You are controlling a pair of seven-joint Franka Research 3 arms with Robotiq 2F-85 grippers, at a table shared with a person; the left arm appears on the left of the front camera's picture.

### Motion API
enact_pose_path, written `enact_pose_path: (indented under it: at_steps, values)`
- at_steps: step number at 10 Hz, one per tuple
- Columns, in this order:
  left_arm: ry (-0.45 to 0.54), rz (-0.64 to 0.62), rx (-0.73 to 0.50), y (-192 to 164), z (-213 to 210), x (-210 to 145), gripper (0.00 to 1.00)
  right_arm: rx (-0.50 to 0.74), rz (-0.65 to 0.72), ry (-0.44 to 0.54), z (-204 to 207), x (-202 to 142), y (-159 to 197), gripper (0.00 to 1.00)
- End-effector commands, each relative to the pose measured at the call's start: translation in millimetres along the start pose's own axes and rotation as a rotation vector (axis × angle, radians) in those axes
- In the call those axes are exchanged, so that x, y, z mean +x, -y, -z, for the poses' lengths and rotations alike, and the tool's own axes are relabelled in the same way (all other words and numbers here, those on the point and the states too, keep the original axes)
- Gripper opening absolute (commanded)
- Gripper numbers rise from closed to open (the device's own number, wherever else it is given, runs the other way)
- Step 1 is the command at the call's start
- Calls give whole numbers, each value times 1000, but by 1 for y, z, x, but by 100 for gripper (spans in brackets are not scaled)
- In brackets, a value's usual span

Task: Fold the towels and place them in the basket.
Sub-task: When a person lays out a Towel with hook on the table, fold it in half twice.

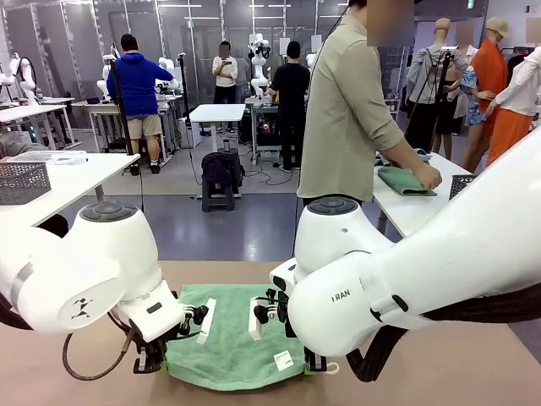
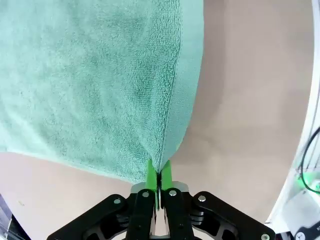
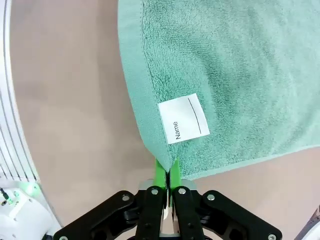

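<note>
A sea-green towel (image 1: 232, 334) lies spread on the tan table between my two arms, its white label (image 3: 183, 118) near the right front corner. My left gripper (image 2: 159, 176) is shut on the towel's (image 2: 90, 85) near left corner, green pads pinching the hem. On the other side my right gripper (image 3: 165, 172) is shut on the towel's (image 3: 235, 65) near right corner, just below the label. In the front view the left gripper (image 1: 150, 362) and the right gripper (image 1: 314, 364) sit low at the towel's front edge. The cream-white towel and the basket are out of view.
A person (image 1: 351, 101) stands at a white side table (image 1: 414, 207) at the far right, hands on another folded green cloth (image 1: 406, 180). A grey mesh bin (image 1: 23, 182) rests on a white table at the far left. Bare tan tabletop (image 1: 473, 364) flanks the towel.
</note>
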State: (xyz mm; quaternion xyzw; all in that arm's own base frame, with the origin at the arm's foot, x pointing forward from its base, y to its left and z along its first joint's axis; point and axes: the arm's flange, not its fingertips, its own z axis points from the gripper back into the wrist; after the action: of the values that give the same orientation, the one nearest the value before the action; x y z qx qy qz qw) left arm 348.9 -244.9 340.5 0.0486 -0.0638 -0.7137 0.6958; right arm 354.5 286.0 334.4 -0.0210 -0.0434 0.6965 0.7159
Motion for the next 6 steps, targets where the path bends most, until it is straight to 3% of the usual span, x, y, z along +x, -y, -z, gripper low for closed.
enact_pose_path:
  at_steps: [1, 6]
  values:
    - [11, 13, -28, -5, -9, -10, 0, 6, 18, -8, -7, 4, 3, 0]
    - [-12, 26, -26, -72, -36, -4, 0, -23, 8, -3, -48, 8, 52, 0]
